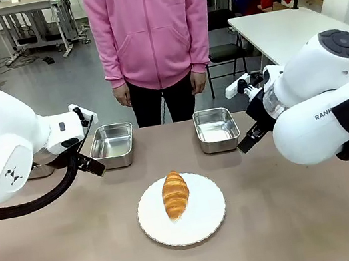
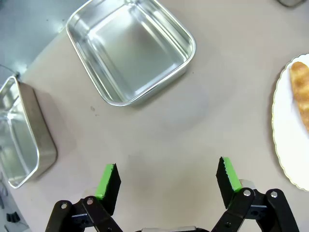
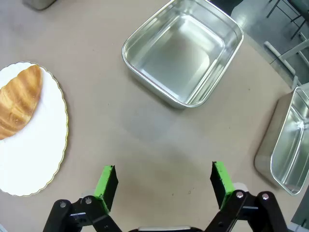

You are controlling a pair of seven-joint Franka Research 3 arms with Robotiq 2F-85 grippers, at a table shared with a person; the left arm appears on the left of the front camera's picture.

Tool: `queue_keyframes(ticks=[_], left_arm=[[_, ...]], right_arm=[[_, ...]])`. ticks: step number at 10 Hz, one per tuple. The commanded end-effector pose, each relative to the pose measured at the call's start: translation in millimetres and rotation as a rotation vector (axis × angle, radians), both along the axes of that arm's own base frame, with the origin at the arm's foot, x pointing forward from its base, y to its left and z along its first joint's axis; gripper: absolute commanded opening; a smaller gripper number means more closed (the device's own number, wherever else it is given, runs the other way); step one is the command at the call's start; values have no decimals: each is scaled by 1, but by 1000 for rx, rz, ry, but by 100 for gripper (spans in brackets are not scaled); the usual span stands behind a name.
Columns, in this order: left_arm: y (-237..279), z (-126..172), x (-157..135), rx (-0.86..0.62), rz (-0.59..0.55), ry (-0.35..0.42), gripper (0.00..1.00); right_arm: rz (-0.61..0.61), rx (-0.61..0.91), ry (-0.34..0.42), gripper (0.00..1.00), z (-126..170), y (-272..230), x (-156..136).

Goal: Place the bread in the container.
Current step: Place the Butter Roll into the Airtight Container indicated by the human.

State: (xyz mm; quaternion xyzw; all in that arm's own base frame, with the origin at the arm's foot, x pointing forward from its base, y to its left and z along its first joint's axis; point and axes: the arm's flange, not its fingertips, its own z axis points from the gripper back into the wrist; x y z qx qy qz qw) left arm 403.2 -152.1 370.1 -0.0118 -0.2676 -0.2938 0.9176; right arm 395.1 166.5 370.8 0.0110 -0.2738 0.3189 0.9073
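Bright, even overhead light falls on the table [image 1: 300, 230], casting soft shadows and a pale sheen on a steel pan [image 2: 130, 50] at 12 o'clock in the sharp, edge-bowed left wrist view.

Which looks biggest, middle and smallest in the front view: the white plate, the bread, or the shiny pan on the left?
1. white plate
2. left pan, though it sits farther away
3. bread

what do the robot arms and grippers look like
The left arm and right arm are rounded white shells with dark round joint caps; a black cable loops under the left. Left gripper and right gripper: black, green pads.
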Motion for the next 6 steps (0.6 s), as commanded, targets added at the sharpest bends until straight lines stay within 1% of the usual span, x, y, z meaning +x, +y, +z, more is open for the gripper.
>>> queue_keyframes(ticks=[1,3,4,5,6], left_arm=[[0,0,0,0,0,0,100],[0,0,0,0,0,0,100],[7,22,5,-49,-34,-10,100],[16,46,11,-79,-50,-21,100],[32,75,19,-102,-67,-17,100]], right_arm=[[0,0,0,100,0,0,0],[0,0,0,100,0,0,0],[-11,26,-21,100,18,-6,11],[4,89,-22,100,50,-23,28],[12,125,-32,100,77,-42,39]])
